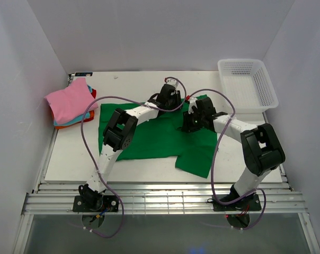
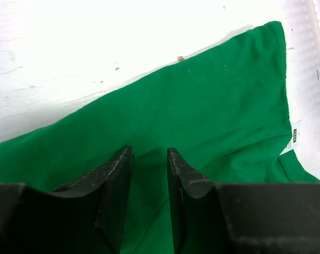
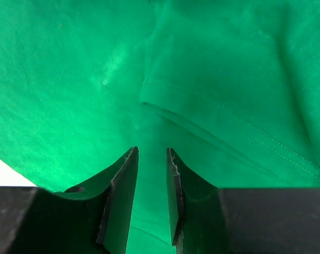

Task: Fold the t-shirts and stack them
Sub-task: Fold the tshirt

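A bright green t-shirt lies spread on the white table, one part hanging toward the front right. My left gripper is over its far edge, and the right gripper is over its far right part. In the left wrist view the left gripper is open a finger's width above the green cloth, with nothing between the fingers. The right gripper is likewise open over green cloth, near a stitched sleeve hem. A stack of folded t-shirts, pink on top with teal and orange-red edges below, sits at the far left.
A white mesh basket stands at the far right corner. White walls close in on both sides and the back. A white label shows at the shirt's edge. Bare table lies beyond the shirt.
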Motion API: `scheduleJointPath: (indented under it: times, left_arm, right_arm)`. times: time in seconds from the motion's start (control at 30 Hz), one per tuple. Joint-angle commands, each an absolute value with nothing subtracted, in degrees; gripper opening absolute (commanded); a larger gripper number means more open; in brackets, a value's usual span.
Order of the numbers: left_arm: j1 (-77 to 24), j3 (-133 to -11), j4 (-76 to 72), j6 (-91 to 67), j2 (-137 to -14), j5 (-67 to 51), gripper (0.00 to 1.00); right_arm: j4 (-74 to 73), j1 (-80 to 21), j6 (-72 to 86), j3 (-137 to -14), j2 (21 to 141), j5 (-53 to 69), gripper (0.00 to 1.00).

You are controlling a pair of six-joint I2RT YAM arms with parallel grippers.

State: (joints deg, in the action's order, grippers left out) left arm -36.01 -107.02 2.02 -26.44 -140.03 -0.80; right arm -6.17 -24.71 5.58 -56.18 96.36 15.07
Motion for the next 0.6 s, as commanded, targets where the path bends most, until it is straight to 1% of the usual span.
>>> scheduleJointPath:
  times: [0.0, 0.3, 0.57]
  left_arm:
    - [-34.9, -104.5, 3.4, -26.5, -135.3, 0.2, 0.44]
    - [-34.8, -98.4, -1.8, -25.7, -129.2, 1.8, 0.44]
    - [-34.0, -99.4, -1.8, -25.4, -129.9, 0.6, 0.44]
  right_arm:
    - [-1.8, -25.9, 4.8, -59.2, 97.3, 14.5, 0.34]
    - [-1.2, -26.8, 4.5, -63.3, 101.9, 13.1, 0.35]
    - [-0.9, -27.7, 4.1, -66.9, 105.6, 12.6, 0.35]
